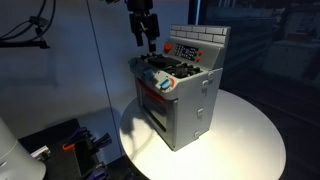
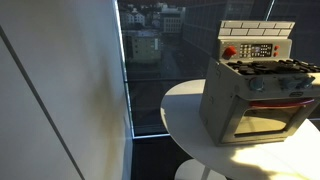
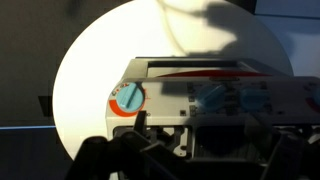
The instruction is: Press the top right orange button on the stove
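The grey toy stove (image 1: 185,100) stands on a round white table (image 1: 245,130). It has a brick-patterned back wall (image 1: 200,38), black burners, and an orange-trimmed oven door (image 2: 262,120). A control panel below the back wall carries a red-orange round button (image 2: 229,52), which also shows in an exterior view (image 1: 170,48). My gripper (image 1: 145,42) hangs above the stove's burner end, apart from it, and its fingers look spread and empty. In the wrist view the dark fingers (image 3: 190,160) frame the stove top, with a blue-teal knob (image 3: 128,97) in an orange ring above them. The gripper is out of sight in an exterior view that shows the stove (image 2: 255,95).
The table edge (image 2: 185,110) curves close around the stove. Dark cables hang in the air, and equipment (image 1: 70,145) stands beside the table. A white wall panel (image 2: 60,90) and a window (image 2: 150,45) stand behind.
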Available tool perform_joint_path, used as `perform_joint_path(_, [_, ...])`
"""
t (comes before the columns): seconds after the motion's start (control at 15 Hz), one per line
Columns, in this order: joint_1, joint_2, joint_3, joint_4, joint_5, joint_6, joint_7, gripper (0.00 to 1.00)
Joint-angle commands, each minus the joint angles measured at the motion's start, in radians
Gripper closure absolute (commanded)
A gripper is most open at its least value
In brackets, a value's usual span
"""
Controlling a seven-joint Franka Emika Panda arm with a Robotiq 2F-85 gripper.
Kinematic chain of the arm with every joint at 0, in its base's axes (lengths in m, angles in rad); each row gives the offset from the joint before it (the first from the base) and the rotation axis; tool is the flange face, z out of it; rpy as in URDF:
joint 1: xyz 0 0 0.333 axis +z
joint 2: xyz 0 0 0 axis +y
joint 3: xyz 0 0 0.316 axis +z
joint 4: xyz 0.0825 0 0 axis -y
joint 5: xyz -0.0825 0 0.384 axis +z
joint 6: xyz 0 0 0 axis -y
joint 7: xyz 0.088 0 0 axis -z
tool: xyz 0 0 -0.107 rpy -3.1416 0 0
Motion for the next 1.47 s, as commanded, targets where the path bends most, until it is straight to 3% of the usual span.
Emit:
perform_joint_path(0.0, [-0.017,0.097,-0.016,0.077,-0.004,0.054,0.027,0.0])
perform_joint_path(0.33, [-0.03,0.177,-0.029,0.151,-0.007,0.092,0.039,0.0])
perform_joint_path(0.4, [-0.023,0.142,-0.029,0.099,-0.001,0.099,0.015,0.0])
perform_joint_path(1.0, [-0.022,0.154,-0.029,0.101,-0.001,0.099,0.015,0.0])
perform_joint_path(1.4, [-0.026,0.232,-0.035,0.178,0.028,0.116,0.06,0.0])
